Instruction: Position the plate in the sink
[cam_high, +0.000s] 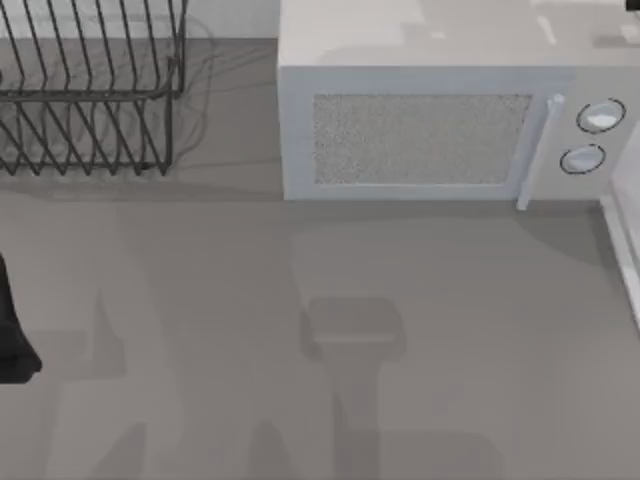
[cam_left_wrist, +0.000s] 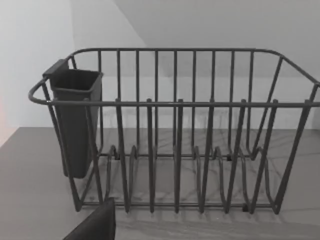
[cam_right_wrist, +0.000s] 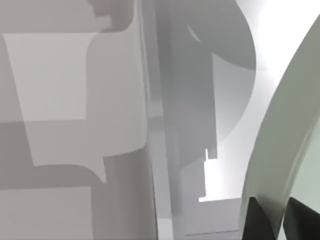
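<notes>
The right gripper (cam_right_wrist: 274, 220) pinches the plate (cam_right_wrist: 280, 135) by its rim: in the right wrist view two dark fingertips (cam_right_wrist: 255, 220) sit on either side of the pale mint-green edge, pressed against it. The plate sweeps away from the fingers as a broad glossy curve, held on edge and tilted. Just past the plate lies the pale basin of the sink (cam_right_wrist: 150, 150), its thin straight white rim running as a line beside the gripper, with the plate's curved shadow falling across the basin's inner surface. I cannot tell whether the plate touches the basin.

In the top view the sink's white rim (cam_high: 625, 250) shows at the table's right side, just beside the grey-white microwave (cam_high: 440, 120), which stands at the back of the grey table (cam_high: 300, 280).

The left arm (cam_high: 12, 330) is parked at the table's left side. A dark tip of the left gripper (cam_left_wrist: 95, 225) shows in the left wrist view, and I cannot tell how its fingers stand. Ahead of it stands the black wire dish rack (cam_left_wrist: 175, 130), with a dark cutlery cup (cam_left_wrist: 75, 120) hung on one end.
</notes>
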